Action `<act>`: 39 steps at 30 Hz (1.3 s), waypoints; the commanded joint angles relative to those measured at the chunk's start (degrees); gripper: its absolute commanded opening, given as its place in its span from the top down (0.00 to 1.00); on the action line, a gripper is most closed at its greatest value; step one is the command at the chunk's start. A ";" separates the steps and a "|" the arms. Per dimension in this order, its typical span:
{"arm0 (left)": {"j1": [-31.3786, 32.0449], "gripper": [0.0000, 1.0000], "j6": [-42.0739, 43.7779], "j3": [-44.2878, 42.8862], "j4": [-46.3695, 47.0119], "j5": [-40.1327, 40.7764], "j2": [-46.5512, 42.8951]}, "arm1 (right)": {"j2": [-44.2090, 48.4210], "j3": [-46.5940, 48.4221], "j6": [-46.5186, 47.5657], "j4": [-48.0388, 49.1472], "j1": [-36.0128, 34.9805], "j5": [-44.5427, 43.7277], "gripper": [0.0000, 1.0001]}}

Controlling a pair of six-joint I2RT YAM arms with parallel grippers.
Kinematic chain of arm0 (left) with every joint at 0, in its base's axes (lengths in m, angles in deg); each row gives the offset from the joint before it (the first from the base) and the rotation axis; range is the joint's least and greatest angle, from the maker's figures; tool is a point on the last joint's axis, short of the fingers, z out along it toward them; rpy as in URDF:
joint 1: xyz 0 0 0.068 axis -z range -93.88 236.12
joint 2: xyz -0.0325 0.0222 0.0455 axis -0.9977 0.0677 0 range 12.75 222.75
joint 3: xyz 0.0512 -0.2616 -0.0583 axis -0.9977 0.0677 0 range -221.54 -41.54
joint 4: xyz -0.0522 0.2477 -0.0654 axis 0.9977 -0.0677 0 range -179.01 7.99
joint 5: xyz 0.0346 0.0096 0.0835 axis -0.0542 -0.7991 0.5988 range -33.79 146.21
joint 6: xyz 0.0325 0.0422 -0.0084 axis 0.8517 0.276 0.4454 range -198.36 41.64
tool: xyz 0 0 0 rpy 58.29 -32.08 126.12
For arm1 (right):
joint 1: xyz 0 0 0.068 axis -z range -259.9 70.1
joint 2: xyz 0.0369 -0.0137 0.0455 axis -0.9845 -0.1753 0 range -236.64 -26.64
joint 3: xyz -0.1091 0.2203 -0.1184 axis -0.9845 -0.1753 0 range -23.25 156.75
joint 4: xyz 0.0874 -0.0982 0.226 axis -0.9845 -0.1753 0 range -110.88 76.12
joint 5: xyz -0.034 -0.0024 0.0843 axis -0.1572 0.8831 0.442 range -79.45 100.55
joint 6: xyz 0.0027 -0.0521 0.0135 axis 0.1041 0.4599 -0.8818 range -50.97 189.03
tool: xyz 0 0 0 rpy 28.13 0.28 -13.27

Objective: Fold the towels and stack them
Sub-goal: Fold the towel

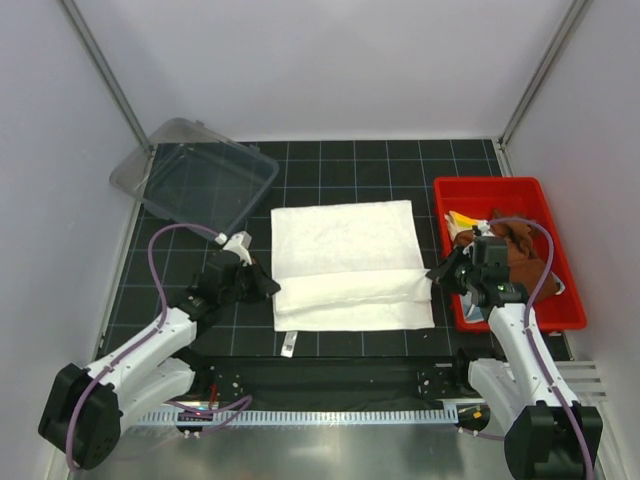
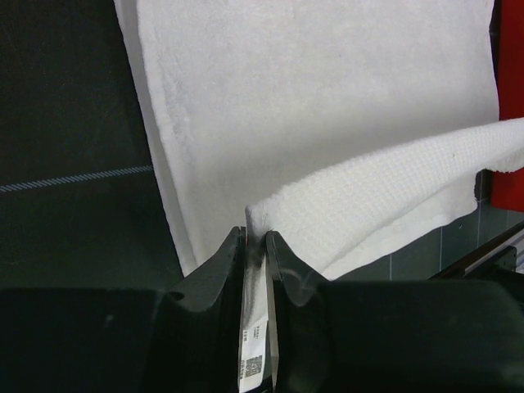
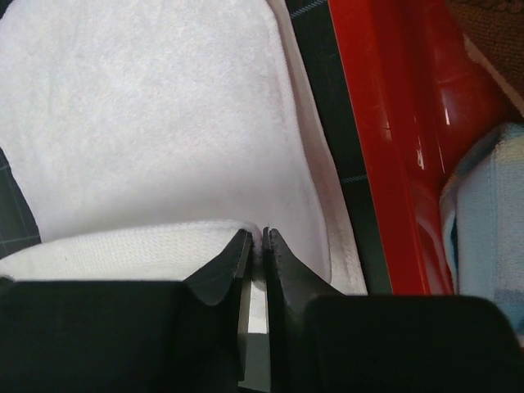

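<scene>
At the far left corner of the desk [image 1: 340,165] sits a clear plastic lid [image 1: 195,180], out of play. Just right of it and nearer, the left hand [image 2: 255,237] is clenched on one corner of the cream-white towel [image 1: 345,240], with the cloth pinched between its fingers. The towel lies spread in the middle of the desk. Its near edge is lifted as a band that stretches across to the right hand [image 3: 258,236], which grasps the opposite corner with its jaws nearly together. Further right, the red bin [image 1: 560,318] holds the rest: a rust-brown towel [image 1: 520,250], a yellow towel [image 1: 461,219], and a light-blue towel [image 3: 491,221] that shows in the right wrist view. The terry looks thick, soft and limp. It seems light enough for a corner pinch but likely to sag in the middle. I judge the two corners the right places to hold, kept level and taut while the edge is laid over.
</scene>
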 commanded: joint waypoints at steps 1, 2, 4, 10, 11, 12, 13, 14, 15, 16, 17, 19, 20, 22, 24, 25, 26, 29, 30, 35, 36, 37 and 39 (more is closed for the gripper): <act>0.29 0.79 -0.28 -0.11 -0.48 0.67 -1.59 | 1.84 1.81 -0.98 -1.17 0.20 -2.84 0.83; 0.47 0.73 -0.28 -0.20 -2.05 0.93 -2.38 | 2.37 2.08 -1.68 -1.71 0.20 -2.49 0.81; 0.56 0.70 -0.19 -0.37 -3.65 1.37 -4.40 | 4.21 2.78 -2.91 -4.07 0.20 -2.13 0.75; 0.73 0.67 -1.42 0.50 -6.46 -1.70 -13.28 | 10.62 3.13 -9.32 -9.97 0.20 -1.08 0.64; 0.73 0.66 -2.46 0.59 -7.42 -1.79 -14.25 | 13.16 3.05 -9.94 -11.02 0.20 -1.51 0.64; 0.73 0.62 -3.08 0.85 -7.69 -1.70 -15.48 | 14.40 3.13 -10.56 -11.81 0.20 -1.52 0.63; 0.73 0.59 -3.61 0.86 -7.96 -1.26 -15.84 | 15.55 3.05 -11.17 -12.43 0.20 -1.87 0.62; 0.73 0.56 -4.22 0.33 -8.22 0.13 -15.84 | 16.69 2.96 -11.53 -12.09 0.20 -2.22 0.61; 0.82 0.52 -4.14 -0.19 -8.05 0.75 -15.49 | 17.75 2.96 -11.70 -11.48 0.20 -3.18 0.60; 0.73 0.50 -4.06 -0.72 -7.87 1.63 -13.66 | 17.58 3.22 -11.71 -9.99 0.11 -3.97 0.60; 0.73 0.49 -3.97 -2.64 -7.61 4.60 -11.99 | 16.97 3.92 -11.62 -8.85 0.20 -4.33 0.62; 0.73 0.47 -2.66 -5.11 -7.52 6.47 -4.90 | 12.08 5.67 -10.92 -5.86 0.20 -5.03 0.66; 0.73 0.47 -1.87 -6.77 -6.91 6.65 -1.98 | 9.87 6.55 -9.70 -4.63 0.20 -4.60 0.67; 0.65 0.48 0.24 -12.83 -6.90 4.55 8.17 | 2.16 9.00 -8.02 -0.60 -0.15 -2.93 0.69; 0.73 0.53 2.00 -18.97 -7.69 1.66 14.54 | -4.01 11.82 -4.60 0.74 -0.77 -1.87 0.69; 0.73 0.54 2.36 -20.57 -9.09 1.29 17.09 | -10.91 16.18 -3.19 -0.47 -1.81 -1.35 0.70; 0.73 0.55 2.80 -22.16 -9.97 1.72 21.38 | -14.29 18.66 -1.61 -1.62 -3.74 -1.34 0.70; 0.65 0.56 3.07 -25.42 -11.47 2.69 25.37 | -27.09 29.18 6.11 -7.76 -12.06 -6.40 0.70; 0.65 0.57 2.89 -25.86 -11.82 2.69 25.90 | -30.55 31.67 7.62 -9.61 -14.63 -7.83 0.70; 0.65 0.58 0.00 -25.08 -13.67 3.74 25.04 | -45.14 40.04 13.51 -13.67 -21.59 -3.12 0.67; 0.65 0.57 -0.36 -24.90 -14.02 4.88 23.29 | -45.96 40.31 14.39 -13.49 -22.12 -2.58 0.66; 0.04 0.57 -0.45 -24.98 -14.81 5.85 22.58 | -46.83 40.57 15.88 -13.40 -22.91 -2.31 0.64; -1.80 0.55 -0.71 -25.60 -15.34 6.74 20.91 | -48.50 40.66 17.12 -13.58 -24.40 -0.74 0.62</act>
